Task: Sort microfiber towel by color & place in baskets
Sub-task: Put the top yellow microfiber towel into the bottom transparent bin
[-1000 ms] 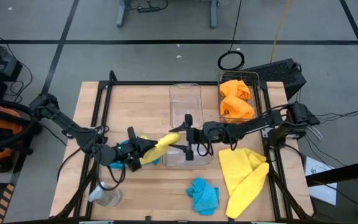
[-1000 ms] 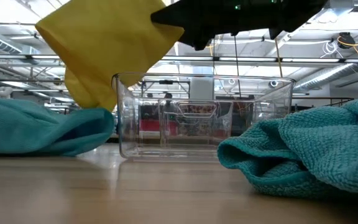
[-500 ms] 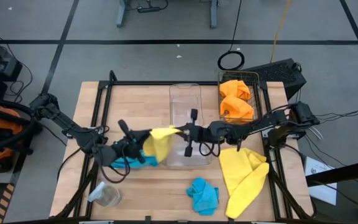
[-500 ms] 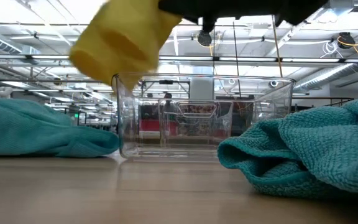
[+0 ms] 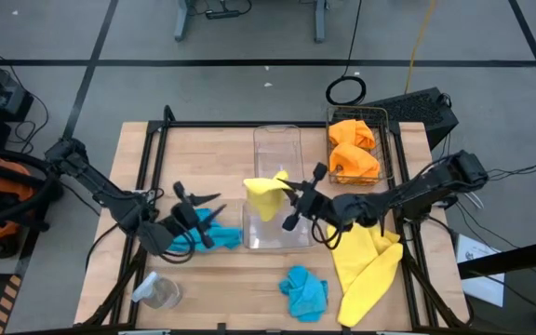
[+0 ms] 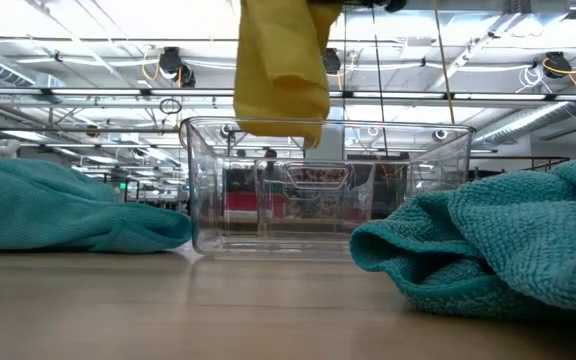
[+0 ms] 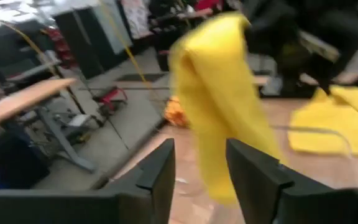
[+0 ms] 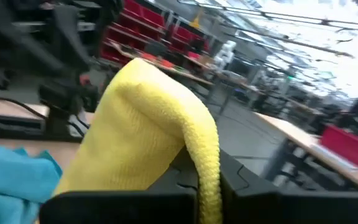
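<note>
Handover state: right gripper (image 5: 294, 195) clamped on a yellow towel (image 5: 266, 194), which hangs from it over the clear bin (image 5: 277, 154) mid-desk. Left gripper (image 5: 201, 207) just beside that bin, fingers apart, holding nothing, above a blue towel (image 5: 214, 236). Two orange towels (image 5: 354, 149) sit in the wire basket (image 5: 388, 140) at the desk's far right corner. Second yellow towel (image 5: 366, 265) near the right edge, another blue towel (image 5: 303, 290) at the near edge.
</note>
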Controlling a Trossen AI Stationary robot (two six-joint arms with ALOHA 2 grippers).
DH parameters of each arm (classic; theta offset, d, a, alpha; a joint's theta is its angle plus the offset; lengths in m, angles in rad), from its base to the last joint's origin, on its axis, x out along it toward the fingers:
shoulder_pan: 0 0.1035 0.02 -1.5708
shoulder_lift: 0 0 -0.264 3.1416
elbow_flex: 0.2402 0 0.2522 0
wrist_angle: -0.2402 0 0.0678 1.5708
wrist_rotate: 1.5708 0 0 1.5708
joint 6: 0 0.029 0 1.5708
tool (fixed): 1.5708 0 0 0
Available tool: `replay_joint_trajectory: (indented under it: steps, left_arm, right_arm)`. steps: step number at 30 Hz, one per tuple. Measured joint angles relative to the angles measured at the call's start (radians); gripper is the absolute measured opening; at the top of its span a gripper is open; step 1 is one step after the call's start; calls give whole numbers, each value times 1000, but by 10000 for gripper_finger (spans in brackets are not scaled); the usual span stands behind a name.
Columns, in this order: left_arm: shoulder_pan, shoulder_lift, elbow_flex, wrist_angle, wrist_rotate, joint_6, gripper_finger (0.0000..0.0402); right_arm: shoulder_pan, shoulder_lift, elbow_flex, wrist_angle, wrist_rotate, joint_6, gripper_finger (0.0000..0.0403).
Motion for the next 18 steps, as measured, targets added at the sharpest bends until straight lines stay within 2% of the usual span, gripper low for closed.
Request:
replay_joint_trajectory:
  steps: [4, 8, 10, 11, 13, 18]
  left_arm:
    - [42, 81, 0, 14, 36, -51, 185]
    - [99, 162, -1, 111, 47, -74, 219]
    - [118, 195, -1, 195, 111, -73, 238]
    - [123, 211, -1, 241, 166, -56, 247]
    - [127, 248, -1, 338, 211, 5, 265]
    - [144, 308, -1, 499, 191, 81, 305]
  right_arm:
    - [32, 0, 0, 20, 40, -32, 1]
    - [66, 0, 0, 79, 44, -92, 1]
    - [79, 0, 1, 97, 55, -130, 1]
    - [85, 0, 1, 102, 70, -156, 1]
    - [89, 0, 1, 103, 103, -204, 1]
    - [86, 0, 1, 100, 119, -206, 1]
